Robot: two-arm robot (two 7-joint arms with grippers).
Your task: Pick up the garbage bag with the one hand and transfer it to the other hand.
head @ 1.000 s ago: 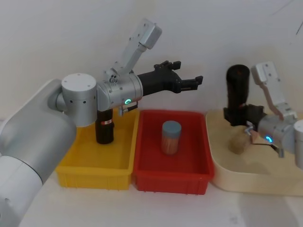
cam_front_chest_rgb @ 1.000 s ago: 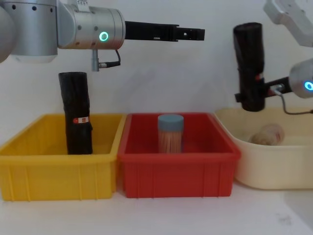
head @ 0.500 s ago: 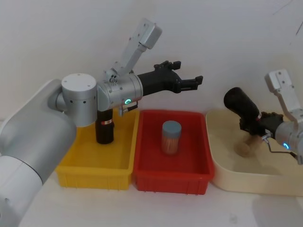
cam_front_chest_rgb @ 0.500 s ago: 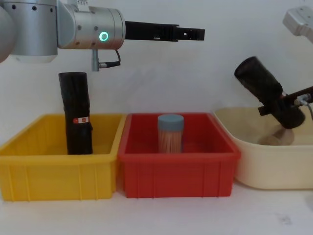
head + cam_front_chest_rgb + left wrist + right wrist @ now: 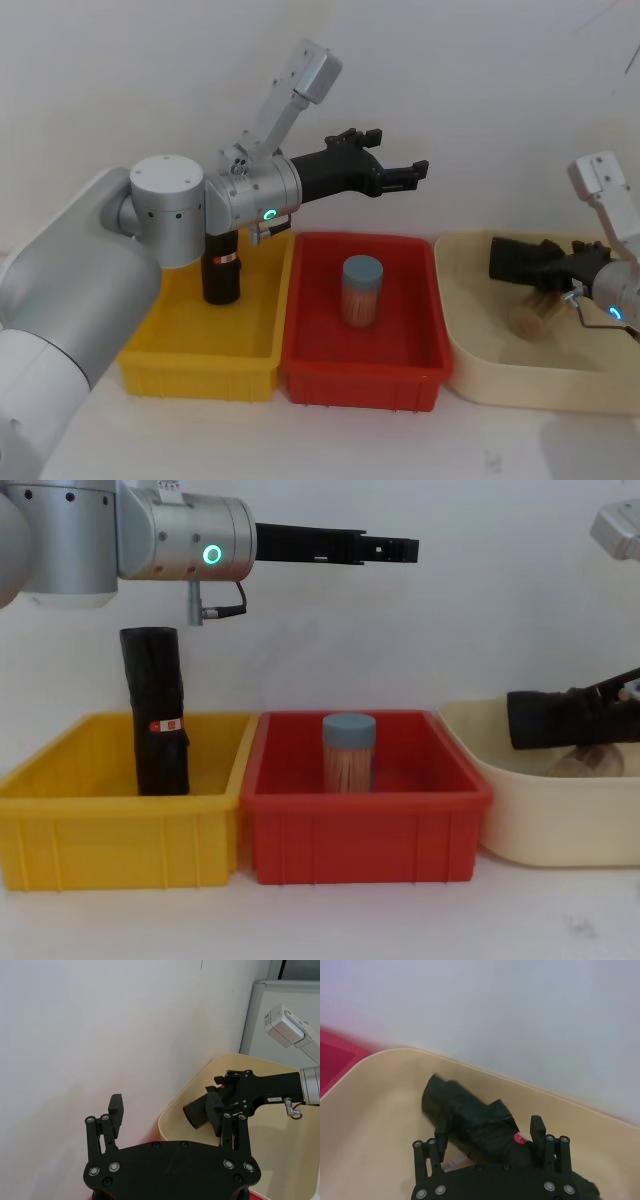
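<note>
The garbage bag [image 5: 515, 258], a tight black roll, lies level just above the cream tub [image 5: 520, 380], its free end pointing towards the red bin. My right gripper [image 5: 548, 263] is open around its middle. The same roll [image 5: 470, 1115] shows a red mark beside one finger of the right gripper [image 5: 488, 1132]. From the chest the bag [image 5: 550, 720] sits at rim height. My left gripper [image 5: 400, 152] hangs open and empty high over the red bin [image 5: 360, 380], also seen at chest level, left gripper [image 5: 400, 548].
A second black roll [image 5: 158, 710] with a red-and-white label stands upright in the yellow bin [image 5: 120, 840]. A blue-capped jar of sticks [image 5: 349, 752] stands in the red bin. A tan lump [image 5: 535, 318] lies in the tub under the released roll.
My right gripper has swung the garbage bag from upright to level and lowered it to the tub's rim. The left arm has stayed still.
</note>
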